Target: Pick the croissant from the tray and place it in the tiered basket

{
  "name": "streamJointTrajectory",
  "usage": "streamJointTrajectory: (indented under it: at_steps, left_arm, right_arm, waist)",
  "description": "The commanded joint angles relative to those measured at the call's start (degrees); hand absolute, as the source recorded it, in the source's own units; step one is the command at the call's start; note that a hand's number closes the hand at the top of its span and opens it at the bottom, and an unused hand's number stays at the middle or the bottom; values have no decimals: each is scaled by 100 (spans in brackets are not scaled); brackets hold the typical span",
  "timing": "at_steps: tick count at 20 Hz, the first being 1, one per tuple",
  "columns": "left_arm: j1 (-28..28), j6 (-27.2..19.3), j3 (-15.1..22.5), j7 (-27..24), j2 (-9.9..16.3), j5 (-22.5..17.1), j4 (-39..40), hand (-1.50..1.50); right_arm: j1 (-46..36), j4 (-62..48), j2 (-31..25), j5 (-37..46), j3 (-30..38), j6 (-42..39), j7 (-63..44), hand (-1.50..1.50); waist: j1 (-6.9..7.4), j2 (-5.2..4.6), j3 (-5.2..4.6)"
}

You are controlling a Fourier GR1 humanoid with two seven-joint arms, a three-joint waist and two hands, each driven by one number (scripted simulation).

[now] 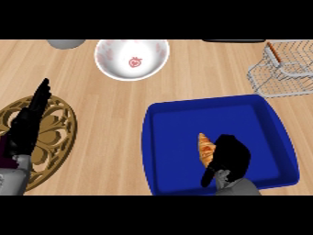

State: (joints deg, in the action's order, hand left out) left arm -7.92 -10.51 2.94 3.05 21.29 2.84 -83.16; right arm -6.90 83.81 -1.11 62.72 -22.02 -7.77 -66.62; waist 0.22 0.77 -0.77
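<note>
A golden-brown croissant (204, 148) lies inside the blue tray (186, 114), near its middle. My right hand (228, 158) is down in the tray right beside the croissant, on its right side, fingers curled over its edge and hiding part of it. The wire tiered basket (287, 69) stands at the far right of the counter. My left hand (29, 119) rests open over the left side, fingers straight and pointing away from me.
A white bowl (131, 58) with a strawberry print sits at the back centre. A grey object (66, 43) shows at the top left. A round brown carved trivet (50, 133) lies under my left hand.
</note>
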Motion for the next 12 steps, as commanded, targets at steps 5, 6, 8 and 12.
streamJointTrajectory:
  at_steps: [5, 6, 8, 12]
  left_arm:
    - [-187, 158, -184, 113, 90, 15, -5, 0]
    - [-50, -23, -60, -1, -149, 132, 147, 0]
    - [-8, -7, 1, 342, -203, 208, -248, 0]
    - [60, 79, -8, 91, -205, 63, -144, 0]
  right_arm:
    - [-172, -66, 103, -197, -500, 952, -1231, 150]
    - [-161, 514, 102, -33, -339, 465, -1310, 150]
    - [-453, 452, 103, -212, -479, 535, -736, 150]
    - [-568, 826, 66, -1044, -858, -213, 1874, 150]
  waist:
    - [14, -79, 77]
    - [-38, -68, 73]
    - [3, -72, 77]
    - [82, -85, 81]
